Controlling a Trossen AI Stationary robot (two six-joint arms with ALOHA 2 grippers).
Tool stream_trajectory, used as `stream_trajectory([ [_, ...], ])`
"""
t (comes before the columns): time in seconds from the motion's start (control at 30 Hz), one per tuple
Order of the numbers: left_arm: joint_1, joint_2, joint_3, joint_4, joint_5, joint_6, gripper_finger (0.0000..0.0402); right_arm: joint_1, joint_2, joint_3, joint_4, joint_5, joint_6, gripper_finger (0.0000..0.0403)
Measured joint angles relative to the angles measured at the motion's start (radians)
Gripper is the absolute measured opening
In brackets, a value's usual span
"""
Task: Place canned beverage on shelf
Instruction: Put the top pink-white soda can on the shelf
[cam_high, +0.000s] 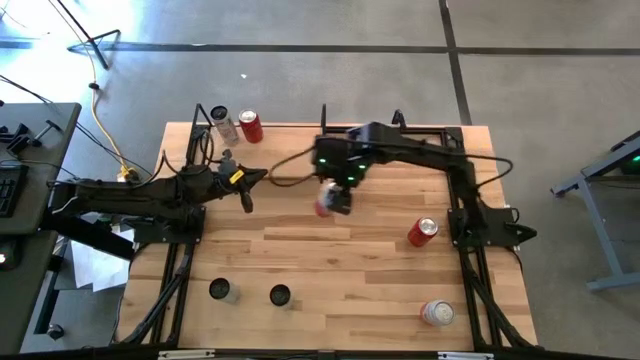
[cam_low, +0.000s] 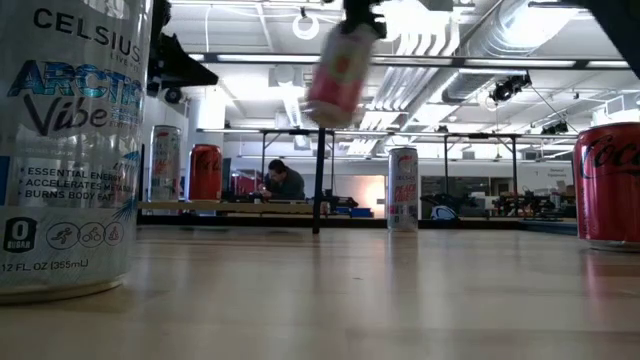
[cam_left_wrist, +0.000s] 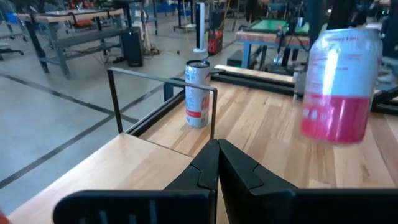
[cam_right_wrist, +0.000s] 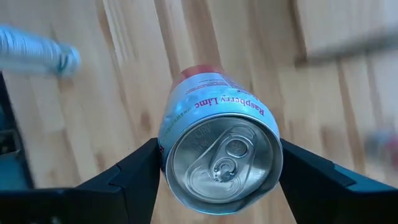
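right tool (cam_high: 334, 199) pinching the raspberry-lime can (cam_high: 329, 203) by its sides, held in the air over the worktop (cam_high: 340, 280) centre, clear of the wood in the low view; the right wrist view looks down on the can's lid. left tool (cam_high: 262, 176) pressed together, empty, parked at the left of the worktop just beside the shelf (cam_high: 205, 128). shelf sits at the far-left corner, carrying a silver can (cam_high: 224, 124) and a red can (cam_high: 250, 126) standing upright. other cans on the worktop: red one (cam_high: 423, 231) standing right of centre, a silver-topped one (cam_high: 437, 313) near right, two upright (cam_high: 220, 290) (cam_high: 280, 296) along the near edge. held can is well apart from the shelf
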Motion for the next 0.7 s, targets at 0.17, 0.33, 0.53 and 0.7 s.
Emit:
stream_trajectory([
  [0.17,0.003,-0.110,-0.080,0.044,-0.002,-0.025,0.0000,-0.057,0.029,-0.058,0.130,-0.058,-0.098,0.0264],
  [0.33,0.003,-0.207,-0.097,0.016,0.002,-0.019,0.0000,-0.085,0.076,-0.008,0.273,-0.027,-0.142,0.0264],
  [0.53,0.004,-0.262,-0.098,-0.015,0.005,0.000,0.0000,-0.077,0.114,-0.048,0.232,-0.049,-0.144,0.0264],
  [0.7,0.004,-0.265,-0.098,-0.016,0.010,0.008,0.0000,-0.071,0.189,-0.049,0.233,-0.016,-0.144,0.0264],
])
